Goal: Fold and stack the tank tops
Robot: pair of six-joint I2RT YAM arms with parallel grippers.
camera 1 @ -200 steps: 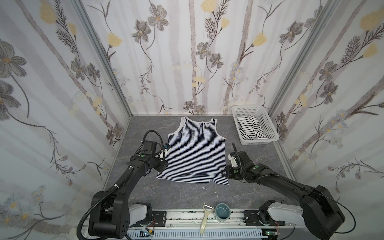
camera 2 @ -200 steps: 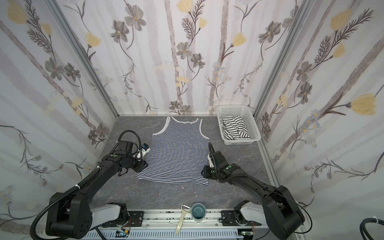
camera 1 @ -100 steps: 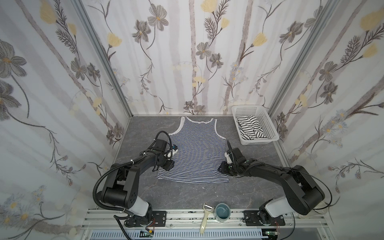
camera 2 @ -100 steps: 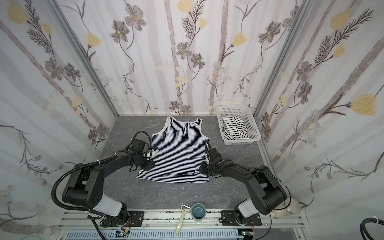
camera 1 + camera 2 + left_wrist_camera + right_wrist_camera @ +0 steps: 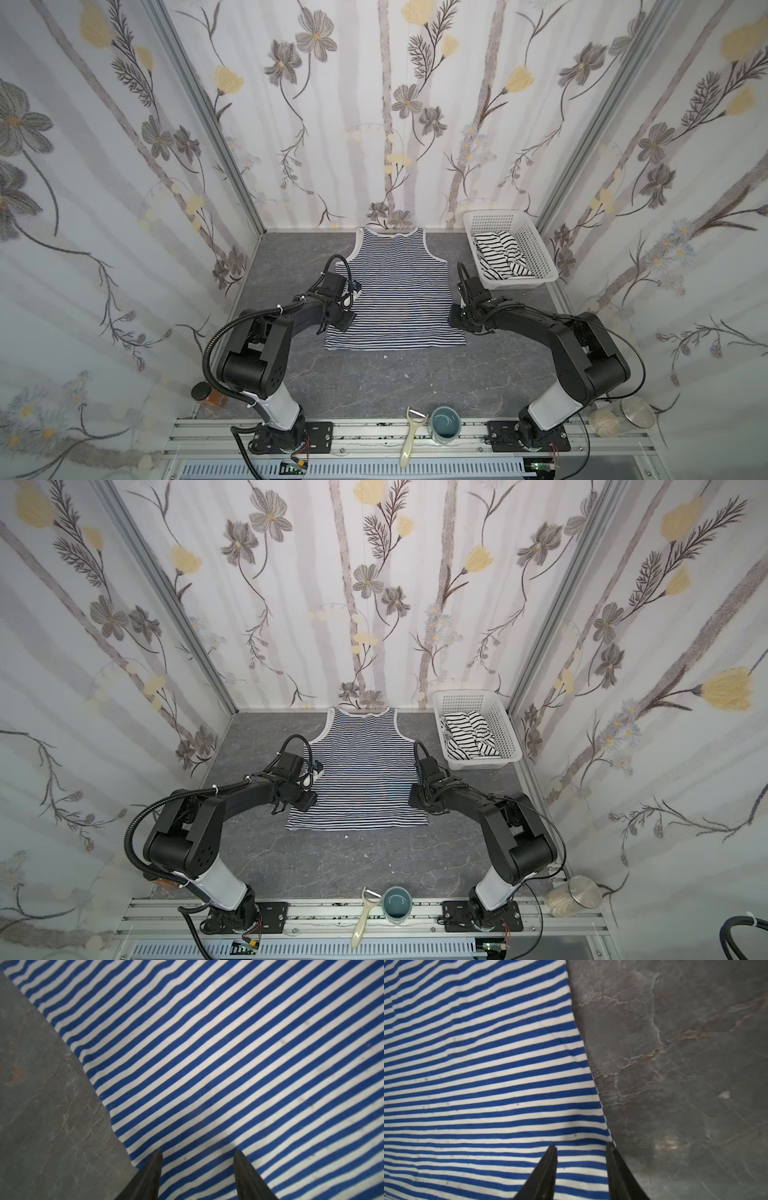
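The navy-and-white tank top (image 5: 397,291) (image 5: 359,771) lies spread flat on the grey table, straps toward the back wall. The white tank top with wider black stripes (image 5: 500,253) (image 5: 469,735) sits crumpled in the white basket (image 5: 536,249). My left gripper (image 5: 345,322) (image 5: 198,1153) is open low over the spread top's left side edge, with one fingertip at the edge and the other over the cloth. My right gripper (image 5: 455,320) (image 5: 581,1147) is open over the right side edge, with striped cloth showing between its tips. Neither holds anything.
A peeler (image 5: 411,436) and a blue-grey cup (image 5: 444,424) rest on the front rail. A glass jar (image 5: 619,419) lies at the front right, and a small dark-lidded jar (image 5: 208,395) at the front left. Floral walls close in three sides.
The left gripper has shifted a little inward and the right one toward the back wall, both at the spread top's side edges. Both elbows have come down and swung forward. The jaws stand slightly wider.
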